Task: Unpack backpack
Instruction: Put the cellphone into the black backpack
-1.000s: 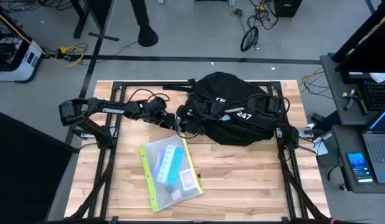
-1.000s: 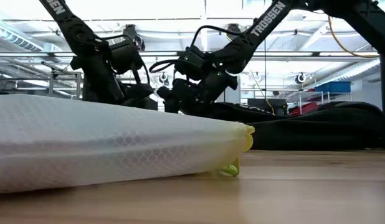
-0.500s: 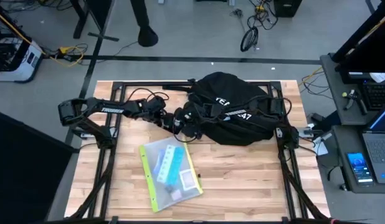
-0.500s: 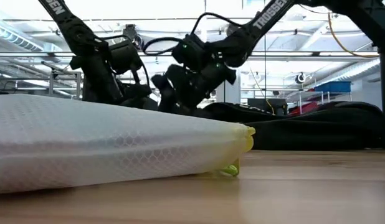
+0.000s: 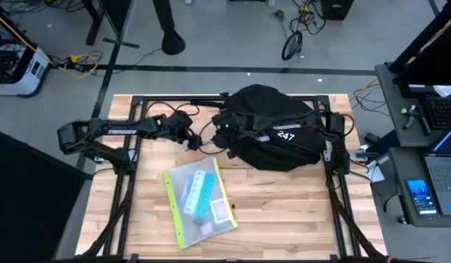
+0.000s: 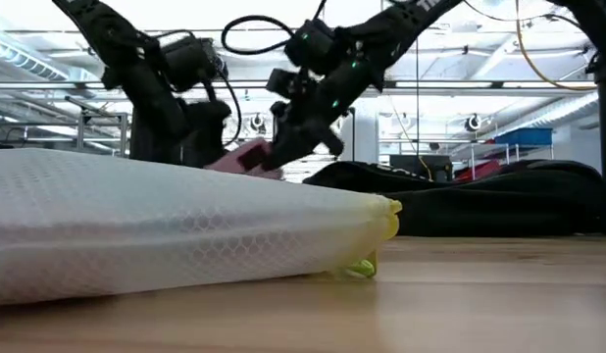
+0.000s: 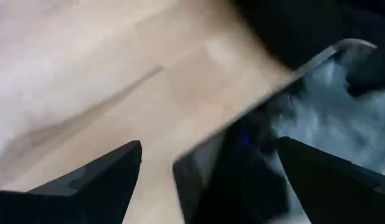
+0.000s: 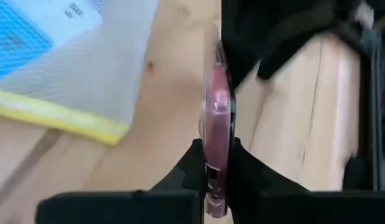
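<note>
The black backpack with white "247" lettering lies on the far middle of the table. My right gripper reaches across it from the right and is shut on a flat pink thing, which is just off the backpack's left end. In the right wrist view the pink thing shows edge-on. My left gripper stands open close beside it on the left. In the left wrist view, a blurred dark shape lies between the left gripper's fingers. Whether they touch it I cannot tell. My right gripper pinches the pink thing's two flat faces between its fingers, at the end nearest the wrist. The fingers slant down from the table's right. The thing sticks out beyond the fingertips toward the left, tilted a little, clear of the table.
A clear mesh pouch with a yellow edge and blue contents lies flat on the wood at the near middle. It fills the low view's left foreground. Black frame rails run along both table sides.
My right gripper has risen by the backpack's left end. The pink thing, not seen before, now shows in its fingers, above the pouch in the low view. My left arm has drawn back slightly toward the table's left edge.
</note>
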`<act>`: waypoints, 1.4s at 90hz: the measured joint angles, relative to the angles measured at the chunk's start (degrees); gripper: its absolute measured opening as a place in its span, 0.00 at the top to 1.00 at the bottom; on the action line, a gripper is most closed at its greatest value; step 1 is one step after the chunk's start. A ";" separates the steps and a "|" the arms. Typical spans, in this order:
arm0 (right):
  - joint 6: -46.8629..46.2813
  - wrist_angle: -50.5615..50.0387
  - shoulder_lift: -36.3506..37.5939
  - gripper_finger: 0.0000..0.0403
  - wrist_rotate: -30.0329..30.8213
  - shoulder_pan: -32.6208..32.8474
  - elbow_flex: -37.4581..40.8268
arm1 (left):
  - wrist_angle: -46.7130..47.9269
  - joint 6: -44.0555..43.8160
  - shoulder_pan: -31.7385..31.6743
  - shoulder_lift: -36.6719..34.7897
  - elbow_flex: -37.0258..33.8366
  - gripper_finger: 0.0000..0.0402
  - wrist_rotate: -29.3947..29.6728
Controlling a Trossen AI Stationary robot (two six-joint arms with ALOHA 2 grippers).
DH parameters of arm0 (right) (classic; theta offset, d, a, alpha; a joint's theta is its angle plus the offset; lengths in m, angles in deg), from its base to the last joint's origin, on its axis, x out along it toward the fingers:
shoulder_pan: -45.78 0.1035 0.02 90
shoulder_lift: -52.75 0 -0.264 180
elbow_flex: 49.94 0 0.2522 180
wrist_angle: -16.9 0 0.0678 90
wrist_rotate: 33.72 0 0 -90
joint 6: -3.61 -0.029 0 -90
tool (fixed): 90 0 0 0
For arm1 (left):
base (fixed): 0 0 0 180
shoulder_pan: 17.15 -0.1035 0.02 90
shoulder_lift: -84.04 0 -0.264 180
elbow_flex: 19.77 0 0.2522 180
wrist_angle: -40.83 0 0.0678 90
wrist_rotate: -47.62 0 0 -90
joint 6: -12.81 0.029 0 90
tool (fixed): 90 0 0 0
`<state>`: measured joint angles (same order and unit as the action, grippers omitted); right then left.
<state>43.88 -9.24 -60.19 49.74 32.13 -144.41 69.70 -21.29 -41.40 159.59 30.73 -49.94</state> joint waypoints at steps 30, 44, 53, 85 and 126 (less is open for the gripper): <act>-20.73 -23.02 13.89 0.96 9.90 -0.49 0.00 | 0.34 12.22 -0.27 -10.61 2.25 0.10 -2.16; -35.59 -38.94 19.65 0.96 18.04 0.84 0.00 | 1.86 13.70 -0.33 -10.96 2.31 0.10 -1.92; -42.93 -45.21 20.61 0.96 24.84 2.36 0.00 | 1.41 14.03 -0.44 -10.62 2.32 0.10 -1.53; -55.62 -46.91 18.49 0.96 42.33 8.47 -0.08 | 1.71 18.60 -0.45 -10.17 2.37 0.10 -1.28; -58.79 -24.62 15.24 0.96 58.54 7.94 20.87 | 2.25 19.89 -0.48 -10.17 2.37 0.10 -2.42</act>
<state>-14.91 -33.86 -44.96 108.28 40.07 -123.54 71.95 -1.40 -41.88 149.42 33.10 -52.36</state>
